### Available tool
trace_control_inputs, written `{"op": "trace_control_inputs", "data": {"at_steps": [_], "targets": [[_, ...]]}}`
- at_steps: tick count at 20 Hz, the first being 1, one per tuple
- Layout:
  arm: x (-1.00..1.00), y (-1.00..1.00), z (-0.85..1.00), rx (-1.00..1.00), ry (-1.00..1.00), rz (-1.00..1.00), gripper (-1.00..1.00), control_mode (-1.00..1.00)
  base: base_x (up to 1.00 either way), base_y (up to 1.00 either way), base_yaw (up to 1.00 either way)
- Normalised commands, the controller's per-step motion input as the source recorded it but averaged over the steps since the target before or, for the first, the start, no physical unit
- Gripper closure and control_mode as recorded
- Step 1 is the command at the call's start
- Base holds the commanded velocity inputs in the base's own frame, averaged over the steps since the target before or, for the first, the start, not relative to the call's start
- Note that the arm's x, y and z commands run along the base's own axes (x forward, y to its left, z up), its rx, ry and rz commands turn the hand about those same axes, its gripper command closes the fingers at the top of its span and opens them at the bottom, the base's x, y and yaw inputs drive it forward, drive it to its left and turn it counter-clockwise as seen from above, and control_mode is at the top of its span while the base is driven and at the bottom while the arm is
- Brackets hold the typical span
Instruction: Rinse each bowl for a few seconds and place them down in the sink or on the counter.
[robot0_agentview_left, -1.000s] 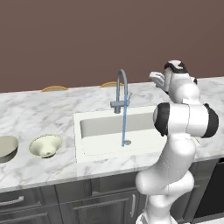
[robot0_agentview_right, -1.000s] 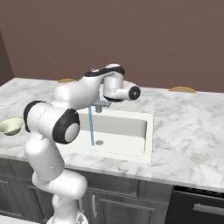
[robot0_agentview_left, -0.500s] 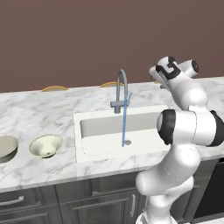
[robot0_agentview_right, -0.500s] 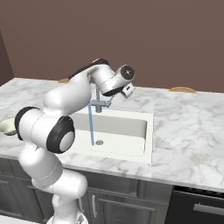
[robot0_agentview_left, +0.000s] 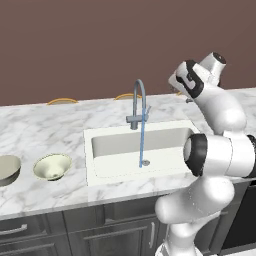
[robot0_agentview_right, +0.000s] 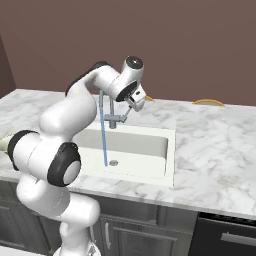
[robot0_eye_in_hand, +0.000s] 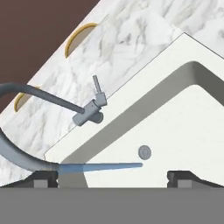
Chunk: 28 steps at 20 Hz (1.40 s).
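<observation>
My views are evenly and softly lit, sharp edge to edge, without glare or blur. The sink (robot0_agentview_left: 165, 162) basin's inner walls are shaded grey; my arm casts barely any shadow.

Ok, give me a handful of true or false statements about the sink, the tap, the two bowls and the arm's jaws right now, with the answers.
1. Water runs from the faucet into the sink. True.
2. The cream bowl sits in the basin. False: it rests on the counter, left of the sink.
3. The gripper holds a bowl. False: its jaws are open and empty.
4. The grey bowl lies beside the cream one. True.
</observation>
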Motion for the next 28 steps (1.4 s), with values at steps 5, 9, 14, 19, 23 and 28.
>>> {"op": "trace_control_inputs", "data": {"at_steps": [5,9,14,19,23,28], "targets": [[-0.5,0.42,-0.07,-0.04,0.03,0.05,-1.0,-1.0,0.0,0.0,0.0],[-0.44,0.43,-0.08,-0.02,0.0,0.06,-1.0,-1.0,0.0,0.0,0.0],[-0.33,0.5,-0.07,-0.04,0.0,0.08,-1.0,-1.0,0.0,0.0,0.0],[-0.16,0.59,-0.1,-0.04,0.0,0.09,-1.0,-1.0,0.0,0.0,0.0],[-0.1,0.68,-0.08,-0.05,0.0,0.11,-1.0,-1.0,0.0,0.0,0.0],[-0.1,0.68,-0.11,-0.05,0.0,0.12,-1.0,-1.0,0.0,0.0,0.0]]}}
